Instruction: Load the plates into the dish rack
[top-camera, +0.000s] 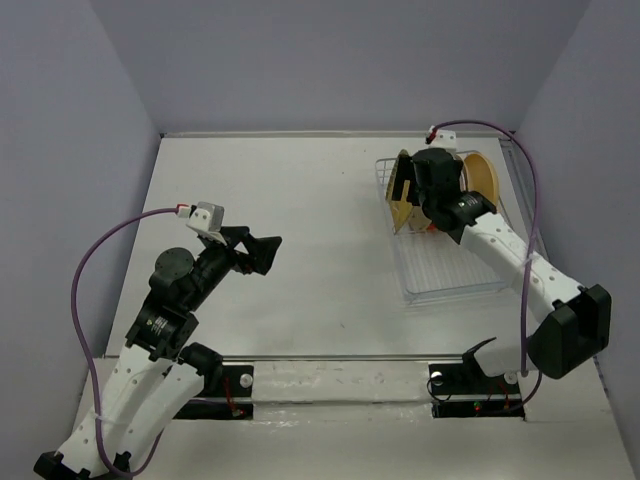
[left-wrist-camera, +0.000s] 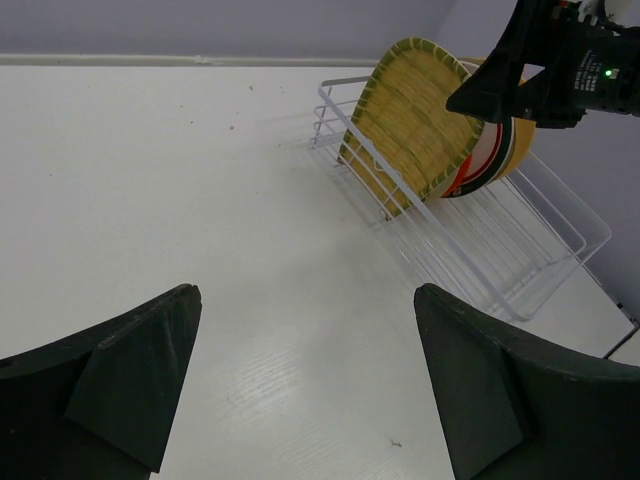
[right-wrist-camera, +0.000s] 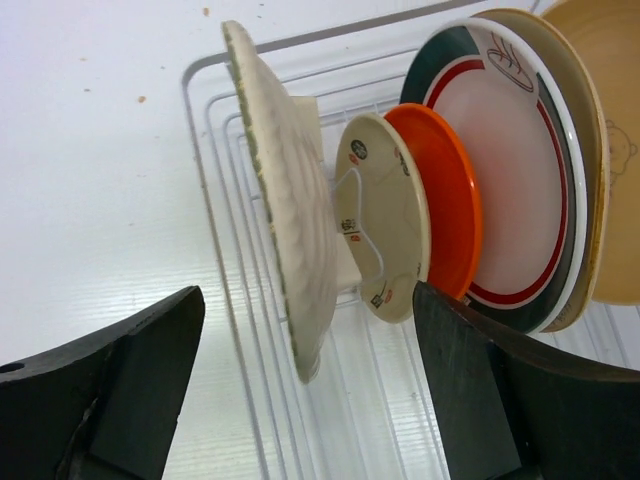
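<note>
The dish rack (top-camera: 450, 275) lies at the right of the table, and the plates stand on edge at its far end. In the right wrist view, from left to right, they are the ribbed yellow-green oblong plate (right-wrist-camera: 290, 240), a small beige patterned one (right-wrist-camera: 385, 230), a small orange one (right-wrist-camera: 450, 210), a white one with a teal-red rim (right-wrist-camera: 510, 170) and two tan round ones (right-wrist-camera: 605, 80). My right gripper (right-wrist-camera: 305, 295) is open just above the oblong plate's edge, with both fingers apart from it. My left gripper (left-wrist-camera: 305, 300) hangs open and empty over bare table at the left.
The rack's near half (left-wrist-camera: 520, 250) holds nothing. The enclosure's right wall runs close beside the rack. The right arm (top-camera: 520, 265) reaches across the rack from the near right. The table's back edge meets the rear wall just beyond the plates.
</note>
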